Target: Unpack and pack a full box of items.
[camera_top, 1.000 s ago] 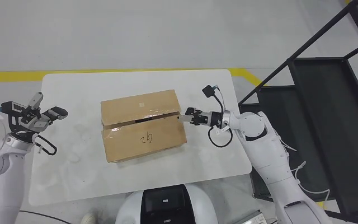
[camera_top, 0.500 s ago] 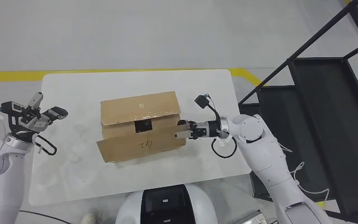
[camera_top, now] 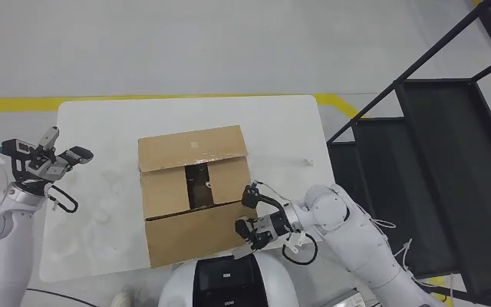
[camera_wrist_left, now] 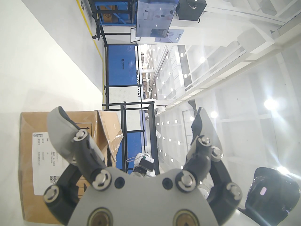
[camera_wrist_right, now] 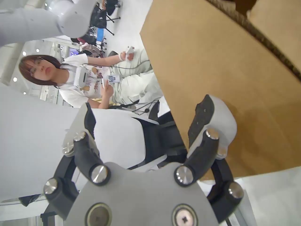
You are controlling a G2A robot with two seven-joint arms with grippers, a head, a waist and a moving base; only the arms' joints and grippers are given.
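Your right arm has swung off the right side of the box (camera_top: 192, 146) and come round to its near right corner since a second ago. The near flap (camera_top: 192, 234), shut back then, now lies folded out flat toward the near table edge. The left arm hasn't budged. The right gripper (camera_top: 245, 236) sits at that flap's right edge with the jaws spread wide, clamping nothing. In your right wrist view (camera_wrist_right: 145, 121), one finger (camera_wrist_right: 211, 116) overlaps the cardboard face and the flap's edge runs up between the two fingers. Past the flap, the box stands mid-table, skewed a little against the table edges. Its two side flaps are still down, with a dark gap (camera_top: 198, 184) between them. Something dark is in there, but you can't tell what it is. The far flap is still folded down over the top. The left gripper (camera_top: 65, 147) hangs at the left edge of the table (camera_top: 291, 123), well apart from the box, with its fingers released and empty. Its wrist view (camera_wrist_left: 131, 123) shows the box's labelled side (camera_wrist_left: 30, 123) partly behind the left finger. Off the table to the right stands a black metal rack (camera_top: 430, 153). Beyond the far edge a yellow line (camera_top: 31, 102) runs along the floor.
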